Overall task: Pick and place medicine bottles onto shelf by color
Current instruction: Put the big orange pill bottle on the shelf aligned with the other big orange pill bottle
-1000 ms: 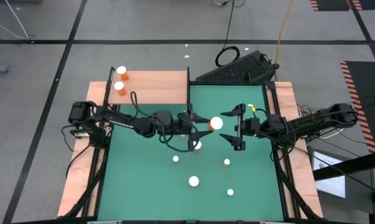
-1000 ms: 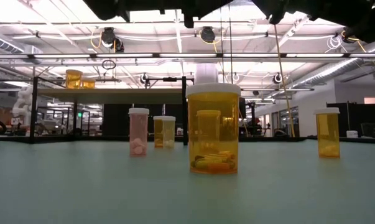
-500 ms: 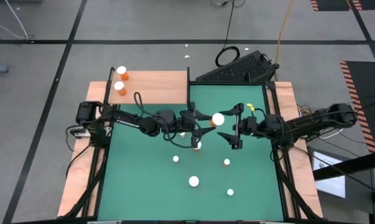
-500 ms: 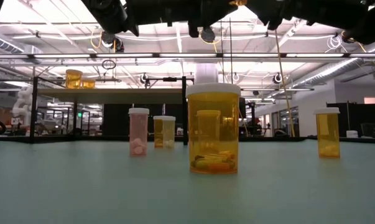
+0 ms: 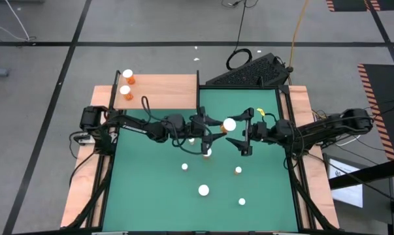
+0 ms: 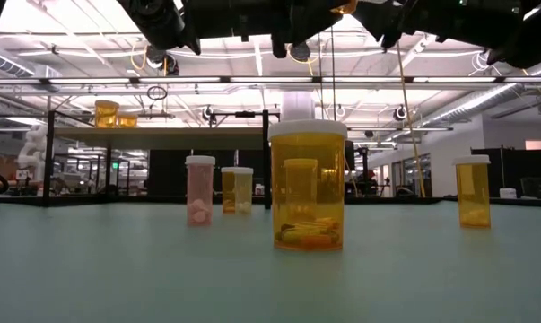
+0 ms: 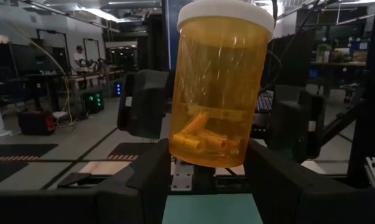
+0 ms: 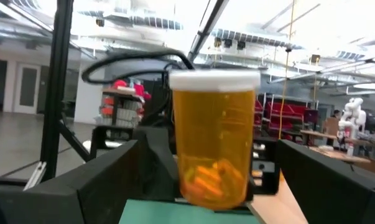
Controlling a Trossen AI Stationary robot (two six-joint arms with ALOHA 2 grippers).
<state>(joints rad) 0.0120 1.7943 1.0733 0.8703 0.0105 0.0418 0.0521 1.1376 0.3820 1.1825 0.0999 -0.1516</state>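
My left gripper [image 5: 212,131] is shut on a large orange medicine bottle [image 7: 218,81] with a white cap [image 5: 229,124], held above the green mat [image 5: 151,189]. My right gripper [image 5: 244,134] is open; its fingers stand on either side of the same bottle [image 8: 213,143] without touching it. Two orange bottles [image 5: 126,83] stand on the wooden shelf [image 5: 164,91] at the far left. Several more bottles stand on the mat, among them a large orange one [image 6: 308,184] and a pinkish one [image 6: 200,189]. My left gripper pinches the bottle's lower body [image 7: 181,149] between its two fingers, one on each side. The fingers come level from the table's left. The bottle stands nearly upright in the hold, cap up, tilted a little, lifted clear of the mat.
White-capped bottles stand on the mat at its middle [image 5: 208,152], [image 5: 184,167], [image 5: 238,170] and nearer the front [image 5: 203,190], [image 5: 242,202]. Thin black posts [image 5: 198,85] frame the shelf. A dark keyboard [image 5: 249,72] lies beyond the far edge.
My left gripper has carried the bottle a little toward the table's right and far edge, keeping it upright. My right gripper has moved toward the table's left, so its open fingers now stand around the bottle.
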